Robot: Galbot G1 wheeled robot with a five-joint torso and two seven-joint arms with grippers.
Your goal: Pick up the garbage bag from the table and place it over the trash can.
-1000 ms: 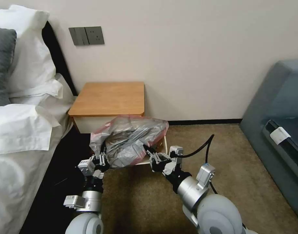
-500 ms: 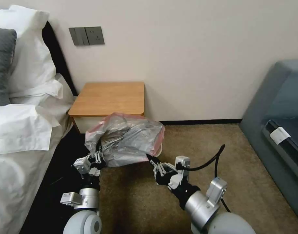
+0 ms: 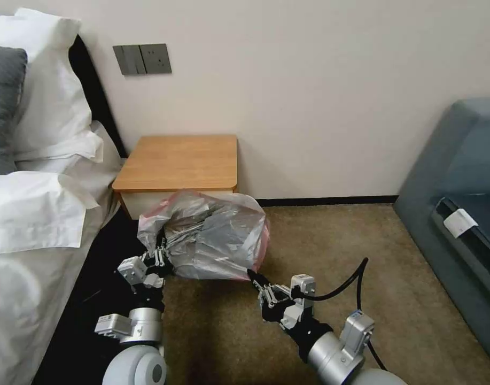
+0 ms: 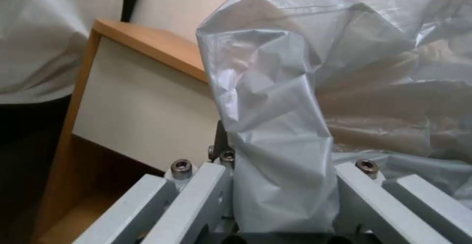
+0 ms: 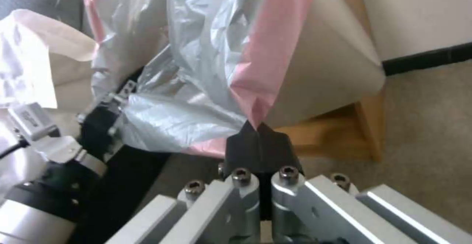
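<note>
Nearest, the right gripper (image 3: 254, 277) pinches the garbage bag (image 3: 212, 235) by its pink rim; the left gripper (image 3: 158, 255) clamps its left edge. The bag hangs stretched between them, just before the table (image 3: 180, 160). Judged: keep both jaws clenched and level so the mouth stays open.

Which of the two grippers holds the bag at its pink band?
The right gripper: it pinches the garbage bag on the pink rim band, while the left gripper clamps plain grey plastic.
</note>
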